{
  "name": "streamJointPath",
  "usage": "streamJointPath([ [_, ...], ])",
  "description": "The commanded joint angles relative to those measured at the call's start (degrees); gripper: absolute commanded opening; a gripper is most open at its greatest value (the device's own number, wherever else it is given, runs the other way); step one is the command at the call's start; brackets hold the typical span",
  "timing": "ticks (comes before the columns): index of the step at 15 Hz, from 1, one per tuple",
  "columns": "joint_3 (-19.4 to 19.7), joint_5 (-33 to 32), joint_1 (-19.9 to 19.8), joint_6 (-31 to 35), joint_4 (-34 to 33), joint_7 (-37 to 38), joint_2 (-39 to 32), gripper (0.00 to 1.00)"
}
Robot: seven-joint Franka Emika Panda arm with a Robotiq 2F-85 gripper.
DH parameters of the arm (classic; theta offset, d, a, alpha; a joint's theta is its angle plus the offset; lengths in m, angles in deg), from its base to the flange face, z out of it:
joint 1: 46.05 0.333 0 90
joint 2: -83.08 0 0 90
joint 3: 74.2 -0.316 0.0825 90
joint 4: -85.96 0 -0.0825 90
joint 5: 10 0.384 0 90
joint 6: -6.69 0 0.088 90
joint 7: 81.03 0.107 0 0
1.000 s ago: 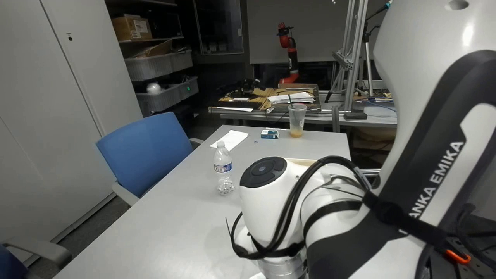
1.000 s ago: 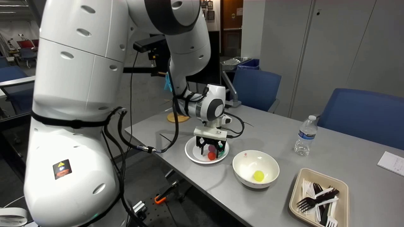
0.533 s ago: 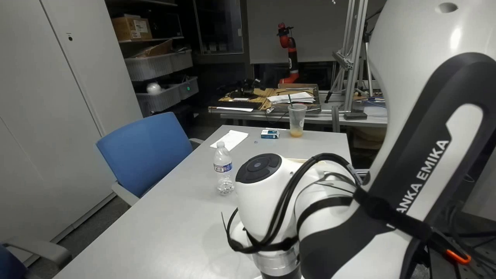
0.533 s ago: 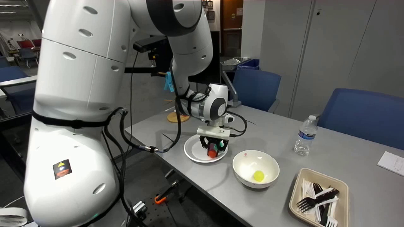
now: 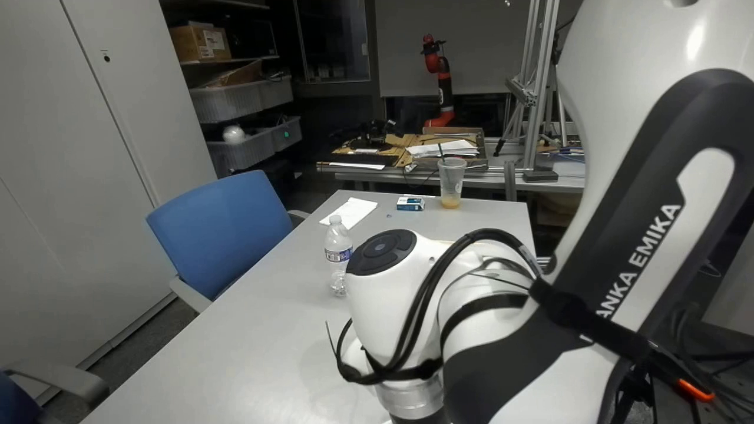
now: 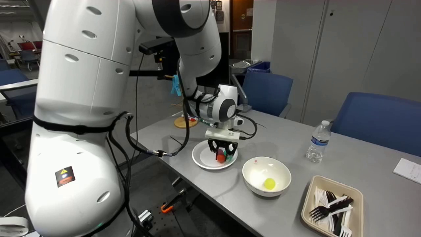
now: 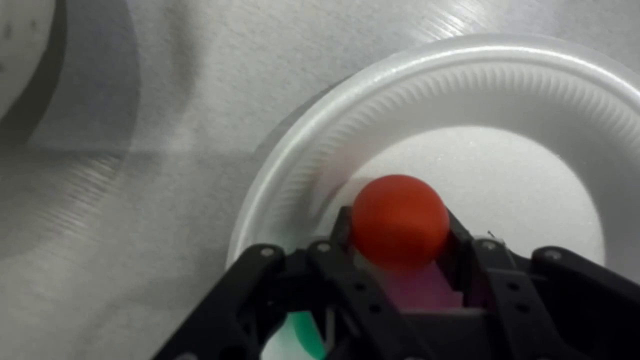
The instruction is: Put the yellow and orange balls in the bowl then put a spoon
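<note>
The orange ball (image 7: 400,220) sits between both fingertips of my gripper (image 7: 398,222), which is shut on it. In an exterior view, this orange ball (image 6: 221,158) is over the white plate (image 6: 201,155); whether it clears the plate I cannot tell. A yellow ball (image 6: 269,183) lies inside the white bowl (image 6: 255,169), beside the plate. Part of the bowl (image 7: 20,55) enters the wrist view's upper left corner. Plastic cutlery (image 6: 329,210) fills the beige tray (image 6: 358,207); forks show, but I cannot make out a spoon.
A purple thing (image 7: 425,287) and a green one (image 7: 308,337) are on the plate, partly behind my fingers. A water bottle (image 6: 318,141) stands past the bowl. Markers (image 6: 206,122) and a round wooden board (image 6: 180,122) are behind the plate.
A second ago the jaws stood wider around the orange ball. They have closed on it, and the gripper and ball have since shifted slightly.
</note>
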Motion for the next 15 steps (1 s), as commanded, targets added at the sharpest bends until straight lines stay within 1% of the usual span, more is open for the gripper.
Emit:
streamJointPath([
  [1,-1.5,2.9,-0.3,-8.3,-2.2,-2.9,3.7,0.16],
  [5,-0.7,2.1,0.3,-15.7,-3.3,-2.5,9.4,0.16],
  [7,-0.1,1.5,0.1,-17.8,-2.8,-2.7,12.6,0.16],
  [10,1.6,0.4,-0.7,-18.1,-0.6,-2.6,17.6,0.16],
  [15,6.1,-3.3,-2.9,-16.0,4.1,-2.9,25.7,0.16],
])
